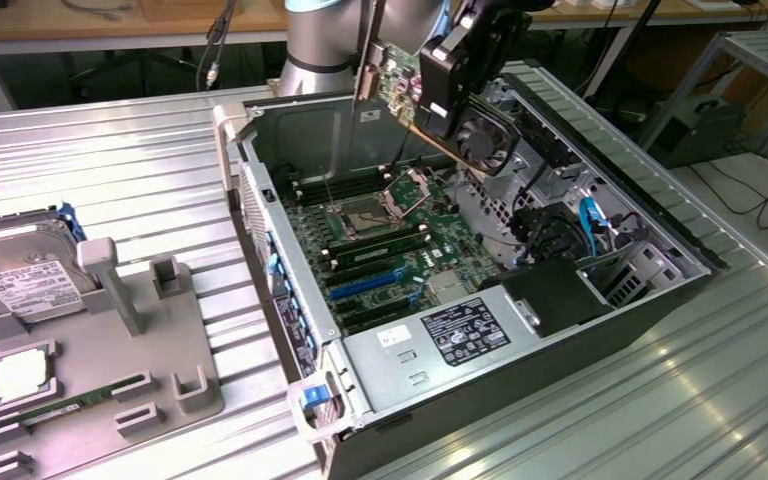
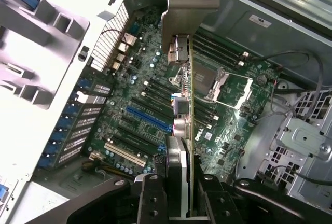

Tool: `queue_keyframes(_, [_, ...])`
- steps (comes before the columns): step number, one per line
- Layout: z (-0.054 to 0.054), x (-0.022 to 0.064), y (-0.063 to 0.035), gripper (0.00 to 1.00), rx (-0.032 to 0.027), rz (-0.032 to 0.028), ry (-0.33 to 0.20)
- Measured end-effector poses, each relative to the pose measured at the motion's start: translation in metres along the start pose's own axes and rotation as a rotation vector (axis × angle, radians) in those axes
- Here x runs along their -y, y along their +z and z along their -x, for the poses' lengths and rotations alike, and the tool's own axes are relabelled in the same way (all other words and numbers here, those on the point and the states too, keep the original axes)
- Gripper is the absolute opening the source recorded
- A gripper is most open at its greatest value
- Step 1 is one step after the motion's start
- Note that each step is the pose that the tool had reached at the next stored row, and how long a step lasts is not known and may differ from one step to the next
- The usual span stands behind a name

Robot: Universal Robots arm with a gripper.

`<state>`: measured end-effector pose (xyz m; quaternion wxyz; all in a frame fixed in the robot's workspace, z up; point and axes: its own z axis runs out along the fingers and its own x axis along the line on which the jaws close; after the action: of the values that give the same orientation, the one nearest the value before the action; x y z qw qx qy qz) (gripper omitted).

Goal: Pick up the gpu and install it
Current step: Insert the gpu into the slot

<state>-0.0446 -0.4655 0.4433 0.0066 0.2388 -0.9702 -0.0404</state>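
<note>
Black pincer (image 2: 179, 189) grips the gpu (image 1: 480, 135) above the open computer case (image 1: 624, 165).

Silver-grey cylindrical arm (image 1: 320, 45) with a black gripper (image 2: 181, 195), round holes along its fingers (image 2: 151, 199)

- Bright, even overhead light on the ribbed worktop (image 1: 117, 150) in the exterior view; soft sheen on its ridges.
- Computer case (image 1: 651, 200) interior in mild shade.
- Wrist view: parts tray (image 2: 46, 32) blown out white; motherboard (image 2: 145, 105) dimmer; gpu (image 2: 181, 110) bracket gleams pale.
</note>
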Motion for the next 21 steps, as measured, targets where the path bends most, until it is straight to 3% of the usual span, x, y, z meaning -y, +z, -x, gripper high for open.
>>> queue_keyframes(8, [-0.0001,0.0004,0.0,0.28,0.0002,-0.0017,-0.068])
queue_keyframes(10, [-0.0003,0.0005,0.0,0.28,0.0039,0.0038,-0.078])
queue_keyframes(12, [-0.0003,0.0006,0.0,0.28,0.0085,0.0044,-0.081])
queue_keyframes(15, [-0.0002,0.0006,0.0002,0.28,0.0157,0.0007,-0.083])
queue_keyframes(17, [-0.0003,0.0006,0.0002,0.28,0.017,-0.002,-0.083])
queue_keyframes(21, [-0.0001,0.0001,0.0003,0.28,0.0173,-0.0202,-0.084])
